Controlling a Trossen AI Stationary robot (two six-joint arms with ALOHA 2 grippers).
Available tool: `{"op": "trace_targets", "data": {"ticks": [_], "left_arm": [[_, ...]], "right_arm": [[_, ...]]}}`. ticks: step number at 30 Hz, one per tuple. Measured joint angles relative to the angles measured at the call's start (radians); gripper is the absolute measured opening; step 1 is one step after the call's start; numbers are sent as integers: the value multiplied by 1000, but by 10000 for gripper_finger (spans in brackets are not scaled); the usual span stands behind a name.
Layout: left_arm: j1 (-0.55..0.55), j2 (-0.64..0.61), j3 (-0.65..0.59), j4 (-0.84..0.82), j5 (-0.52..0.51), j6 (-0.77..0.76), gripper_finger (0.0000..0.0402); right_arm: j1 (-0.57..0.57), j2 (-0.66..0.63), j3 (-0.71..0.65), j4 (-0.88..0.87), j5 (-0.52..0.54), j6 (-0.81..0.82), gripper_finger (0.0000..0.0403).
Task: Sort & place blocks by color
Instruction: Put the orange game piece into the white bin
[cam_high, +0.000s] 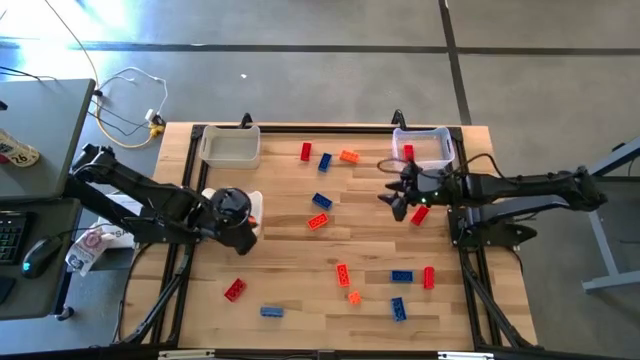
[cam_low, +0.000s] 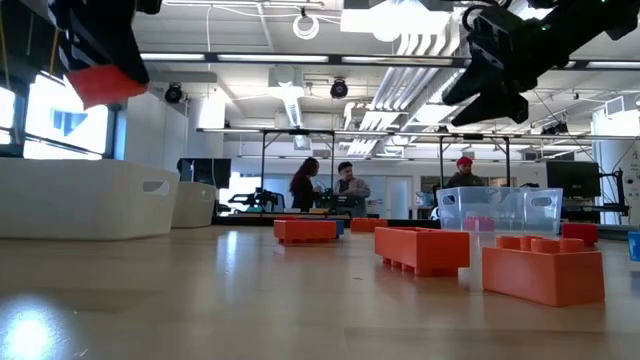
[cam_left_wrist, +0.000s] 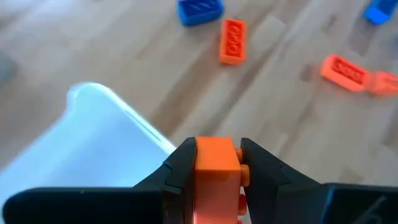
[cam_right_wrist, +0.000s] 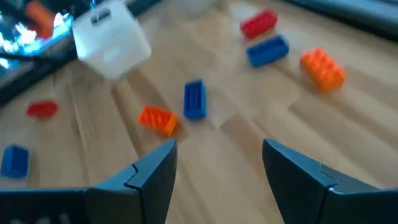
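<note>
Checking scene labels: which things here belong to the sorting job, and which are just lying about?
Job: loose blocks; orange block in left gripper; open right gripper; white bin; clear bin.
Lying about: cables; keyboard; mouse.

No readable text on the desk (cam_high: 300, 240), blocks or bins. Only a round tag (cam_high: 18, 152) off the desk's left edge showed digits, possibly "16", too small to confirm.

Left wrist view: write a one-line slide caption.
Left gripper clamps an orange block above a white bin, loose blocks on the wooden table beyond.
</note>
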Motion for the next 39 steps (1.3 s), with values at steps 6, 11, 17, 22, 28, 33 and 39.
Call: {"op": "trace_targets", "data": {"ticks": [6, 11, 17, 22, 28, 33, 39], "left_arm": [[76, -3, -2, -191, 6, 9, 78], [142, 25, -3, -215, 52, 87, 78], [231, 80, -1, -218, 95, 171, 78], [304, 136, -1, -218, 152, 236, 79], [373, 196, -1, -216, 239, 314, 83], [411, 238, -2, -217, 281, 341, 101], [430, 272, -2, -219, 285, 340, 127]], "right_arm": [[86, 77, 0, -12, -5, 16, 222], [144, 125, 0, -8, -6, 7, 222], [228, 155, 0, 20, -27, -10, 222], [317, 161, 0, 38, -20, -18, 222], [449, 162, 0, 62, 56, -36, 222], [545, 162, 0, 67, 123, -36, 222], [625, 162, 0, 75, 159, -2, 222]]}}
